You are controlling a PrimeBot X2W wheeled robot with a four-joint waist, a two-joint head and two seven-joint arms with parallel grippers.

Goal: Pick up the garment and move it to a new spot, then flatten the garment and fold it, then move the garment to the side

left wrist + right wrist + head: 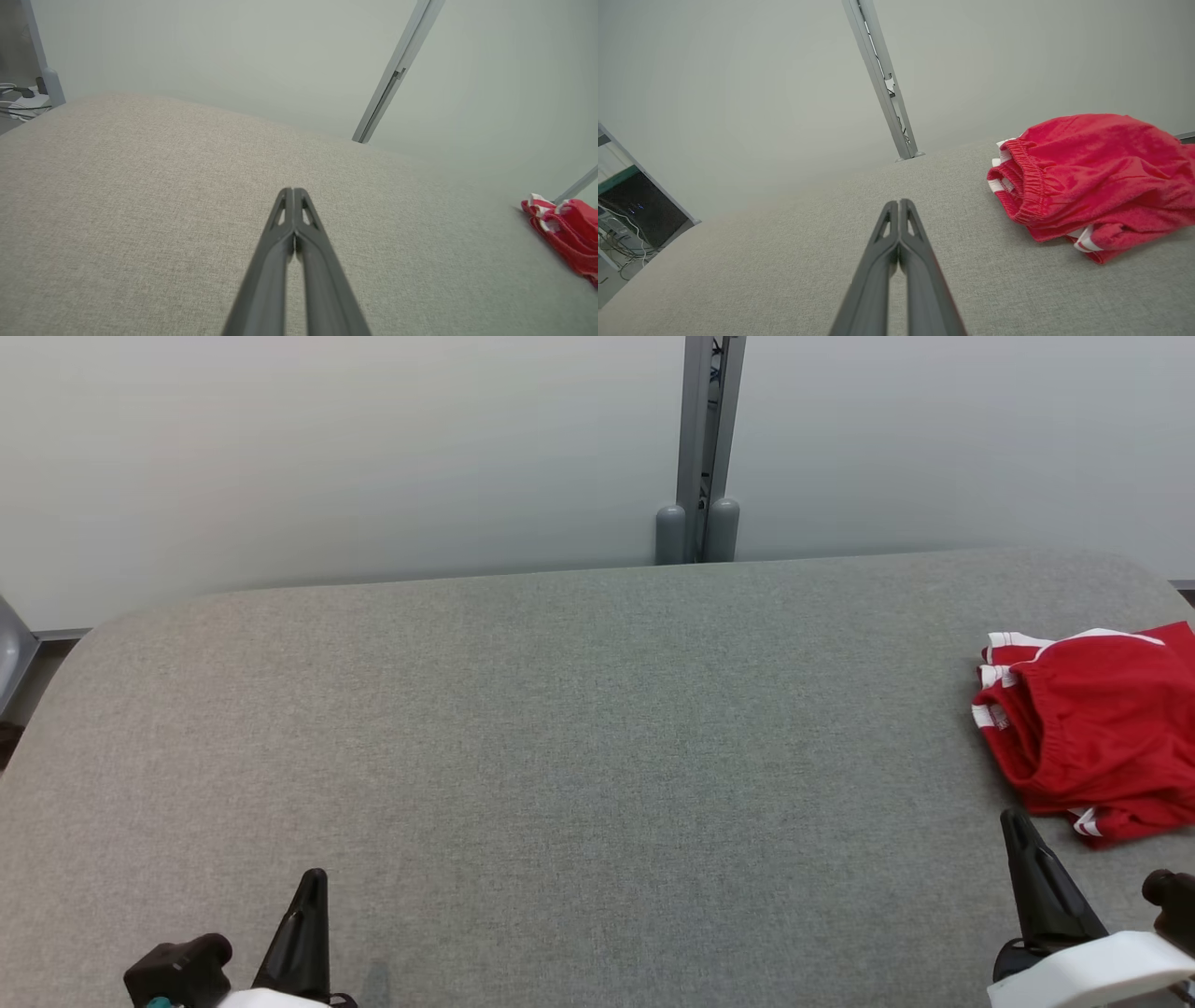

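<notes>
The garment (1097, 728) is a red pair of shorts with white stripes and an elastic waistband, lying in a loosely folded bundle at the right edge of the grey fabric table (560, 756). It also lies at the right in the left wrist view (567, 231) and at the upper right in the right wrist view (1092, 172). My right gripper (1018, 826) stands just in front of the garment, apart from it, its fingers pressed together with nothing between them (899, 205). At the lower left my left gripper (313, 882) hangs far from the garment, also shut and empty (293, 192).
A grey metal post (700, 448) stands against the pale wall behind the table's far edge. Cables and equipment (626, 224) lie beyond the table's left end. The table's corners are rounded.
</notes>
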